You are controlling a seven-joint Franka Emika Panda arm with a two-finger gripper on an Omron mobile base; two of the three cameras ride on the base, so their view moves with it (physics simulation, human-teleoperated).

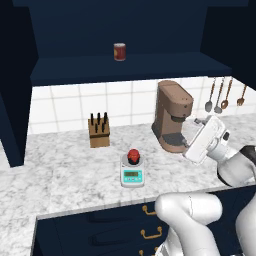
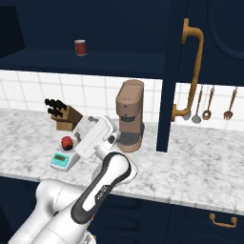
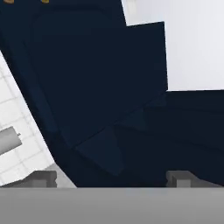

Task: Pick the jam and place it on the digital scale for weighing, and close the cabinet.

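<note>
Closest to me are the navy drawers (image 1: 125,225) under the marble counter (image 1: 60,170). My gripper (image 3: 112,178) is lifted above the counter in front of the coffee machine (image 1: 172,115), tips set wide apart with nothing between them, facing the cabinet (image 3: 87,87). The jam (image 1: 133,156) sits on the plate of the digital scale (image 1: 132,172), near the counter's front edge. Behind it stands a knife block (image 1: 99,131) against the white tiles. Inside the open cabinet, a red can (image 1: 119,51) stands alone on the shelf. In the right base view its door (image 2: 205,71) hangs open, utensils (image 2: 207,105) beside it.
</note>
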